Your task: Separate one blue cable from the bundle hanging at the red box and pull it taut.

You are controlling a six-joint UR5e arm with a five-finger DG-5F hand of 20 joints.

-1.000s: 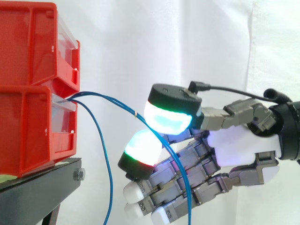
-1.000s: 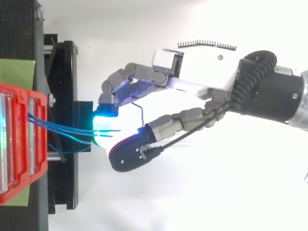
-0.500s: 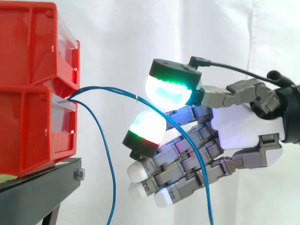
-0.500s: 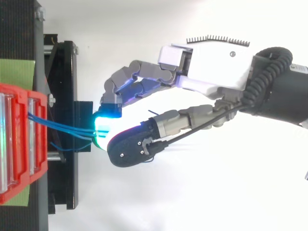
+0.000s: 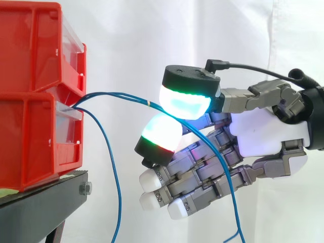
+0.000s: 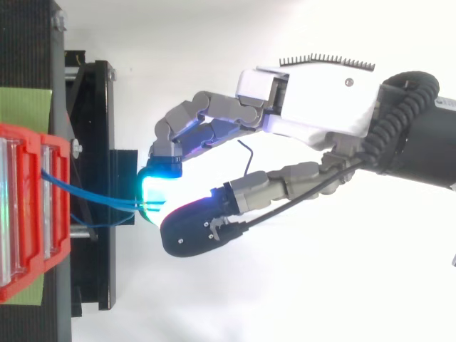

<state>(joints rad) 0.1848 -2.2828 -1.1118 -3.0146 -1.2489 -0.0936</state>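
- A white curtain (image 5: 152, 40) hangs behind everything. In the side view it has soft vertical folds, and one straight seam runs down near the right edge.
- A black stand (image 5: 45, 202) is at the lower left of the side view. Its top plate is flat and its front edge is thick.
- A small silver bolt (image 5: 85, 189) sits at the corner of this front edge.
- Under the plate a dark leg (image 5: 55, 234) goes down at a slant.
- From above, the stand top (image 6: 28, 43) has a fine ribbed texture.
- A green sheet (image 6: 25, 105) lies on it, near the left edge.
- A black bracket (image 6: 92, 142) stands out from the stand's side, with a silver screw (image 6: 76, 148) in it.
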